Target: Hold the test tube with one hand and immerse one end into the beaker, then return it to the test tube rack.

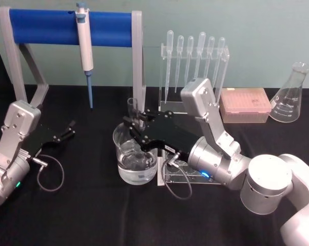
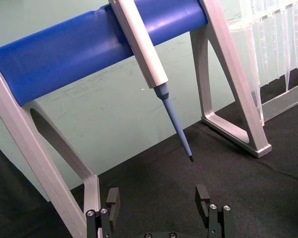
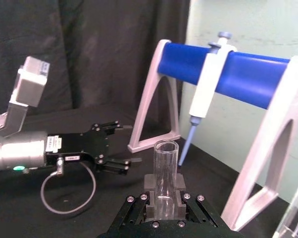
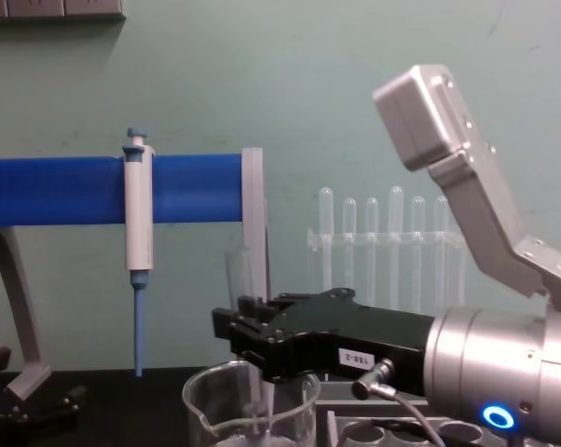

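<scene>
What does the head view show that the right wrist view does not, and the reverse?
The head view adds the beaker, holding liquid, beneath the right gripper, plus the pipette rack and flask. The right wrist view adds fingers pressing both sides of the test tube. Both share the upright tube, the open left gripper parked at the table's left, and the pipettor on its stand.

One test tube (image 3: 166, 168), one beaker (image 1: 124, 171), one pipettor (image 1: 84, 46), six plastic transfer pipettes (image 1: 201, 51), one conical flask (image 1: 290, 97) at 2 o'clock, one pink tip box (image 1: 245, 105); two grippers: left gripper (image 1: 71, 128), right gripper (image 1: 134, 125).
</scene>
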Tool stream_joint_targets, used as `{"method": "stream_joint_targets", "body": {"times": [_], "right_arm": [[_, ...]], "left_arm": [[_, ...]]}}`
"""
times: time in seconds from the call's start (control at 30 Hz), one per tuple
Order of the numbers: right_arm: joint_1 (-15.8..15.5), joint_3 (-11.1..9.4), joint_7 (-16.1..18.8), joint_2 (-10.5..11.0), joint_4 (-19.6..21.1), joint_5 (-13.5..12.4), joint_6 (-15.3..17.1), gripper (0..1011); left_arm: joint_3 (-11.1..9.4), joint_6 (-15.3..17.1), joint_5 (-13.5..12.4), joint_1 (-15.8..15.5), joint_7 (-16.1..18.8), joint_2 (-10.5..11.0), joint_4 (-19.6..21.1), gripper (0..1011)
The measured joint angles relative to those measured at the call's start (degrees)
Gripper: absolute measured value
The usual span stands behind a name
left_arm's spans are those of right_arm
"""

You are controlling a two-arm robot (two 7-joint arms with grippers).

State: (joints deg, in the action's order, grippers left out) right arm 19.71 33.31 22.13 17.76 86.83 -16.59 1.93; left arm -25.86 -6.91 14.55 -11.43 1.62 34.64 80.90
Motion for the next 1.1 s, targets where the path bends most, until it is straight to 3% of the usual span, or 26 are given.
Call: {"method": "stream_joint_targets", "body": {"times": [0.5, 1.1], "right_arm": [[-3.65, -3.31, -0.35, -1.45, 1.62, -0.25, -1.37, 224], [-4.13, -3.64, -0.08, -1.58, 2.31, 0.57, -0.33, 224]], "left_arm": [[0.00, 0.00, 0.00, 0.00, 0.00, 0.00, 0.00, 1000], [0.00, 0.00, 0.00, 0.00, 0.00, 0.00, 0.00, 1000]]}}
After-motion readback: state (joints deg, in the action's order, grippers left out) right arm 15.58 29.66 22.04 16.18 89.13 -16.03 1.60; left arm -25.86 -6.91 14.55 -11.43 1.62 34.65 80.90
